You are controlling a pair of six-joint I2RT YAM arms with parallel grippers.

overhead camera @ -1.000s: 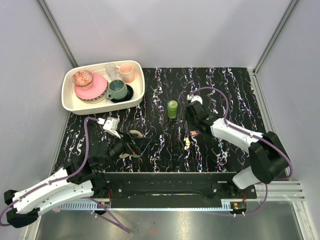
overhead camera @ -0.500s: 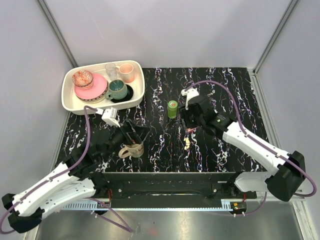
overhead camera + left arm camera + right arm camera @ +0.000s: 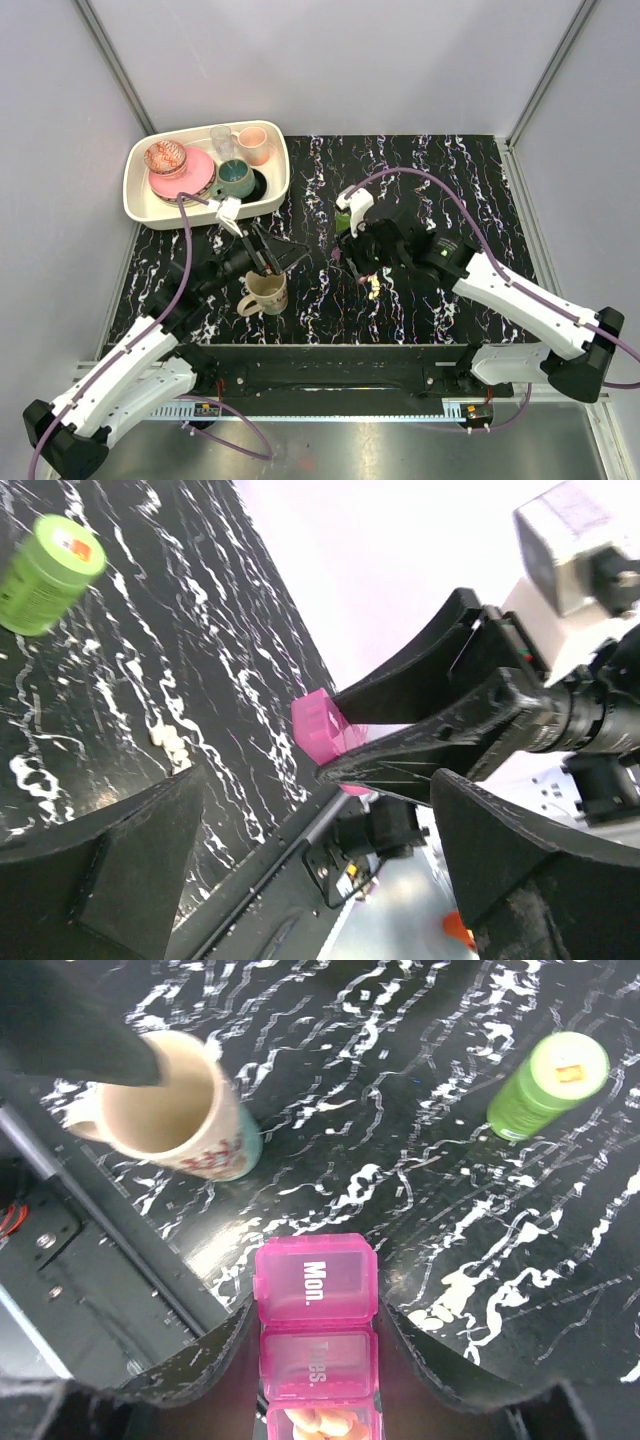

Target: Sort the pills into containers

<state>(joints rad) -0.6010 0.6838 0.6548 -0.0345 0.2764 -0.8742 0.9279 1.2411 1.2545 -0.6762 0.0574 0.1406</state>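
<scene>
The magenta pill box (image 3: 316, 1345) is off the table, with my right gripper (image 3: 318, 1360) shut on its long sides. Its "Mon." and "Tues." lids are closed, and one compartment near the wrist shows cream pills (image 3: 322, 1425). A few loose pills (image 3: 445, 1305) lie on the black table just right of the box, also visible as pills (image 3: 373, 288) from above. The lime-green bottle (image 3: 548, 1085) stands upright farther off. My left gripper (image 3: 285, 258) is open, empty, and raised above a beige mug. Its wrist view shows the pill box (image 3: 325, 728), the bottle (image 3: 48, 575) and the pills (image 3: 168, 742).
A beige mug (image 3: 265, 292) stands upright near the table's front edge, left of the pill box. A cream tray (image 3: 135, 200) at the back left holds a pink plate, cups and a glass. The black base rail (image 3: 330, 365) runs along the near edge.
My right gripper has carried the pill box left, from beside the bottle toward the mug. My left gripper has moved farther from the near edge, and the mug now shows upright in front of it.
</scene>
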